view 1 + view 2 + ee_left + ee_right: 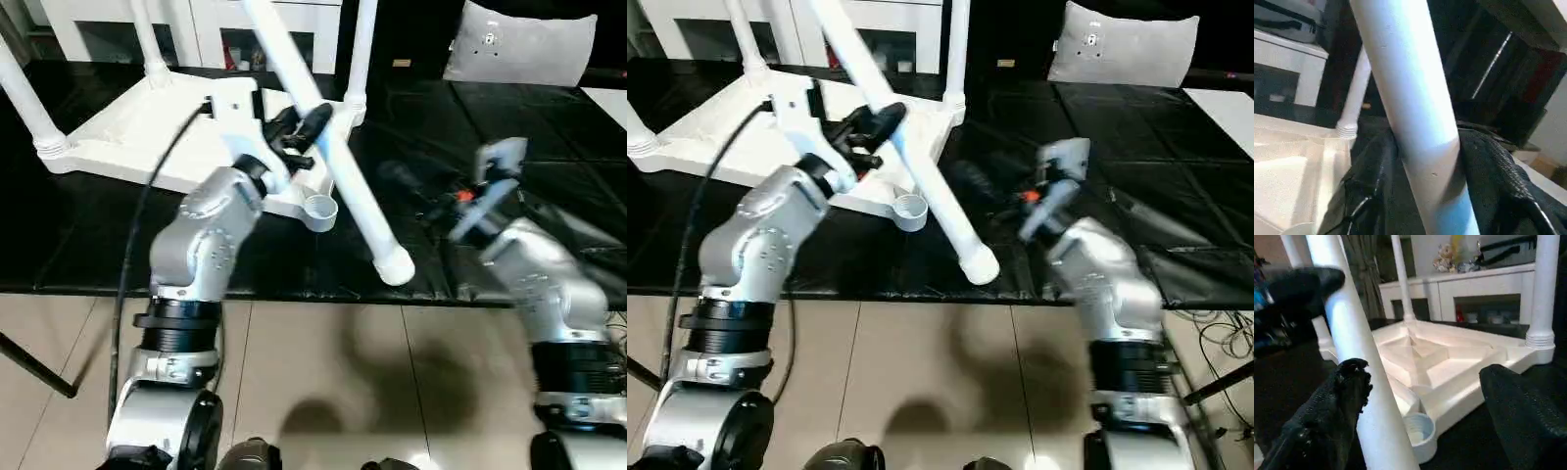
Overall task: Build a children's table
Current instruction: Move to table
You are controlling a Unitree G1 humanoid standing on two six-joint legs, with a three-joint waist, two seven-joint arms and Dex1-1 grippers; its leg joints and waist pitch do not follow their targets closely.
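The children's table [147, 132] lies upside down on the far left part of the black-covered work table [549, 166], its ribbed underside facing up. Three white legs [361, 54] stand upright in corner sockets: one at the far right corner, one at the far left, and one at the left edge. The near right corner socket [318, 208] is an open round cup with no leg in it, sitting at the table top's near edge. The loose fourth leg [338, 162] slants across the scene, its upper part rising toward the far left and its flared end [397, 266] hanging low at the near right, close to the work table's near edge and just right of the open socket. The left gripper [302, 130] grasps this leg partway along its length, its two black fingers [1488, 176] pressed against either side of the white tube, with the silver left forearm [211, 230] reaching in from the near left. The right gripper [1420, 401] sits to the right of the leg, its fingers spread wide, both black fingers standing clear of the leg, so it is not clamping anything. A black cable [137, 235] arcs from the left arm down past the near edge. A grey cushion [519, 44] rests at the far right of the work table, and white cabinets [196, 29] stand beyond the children's table.
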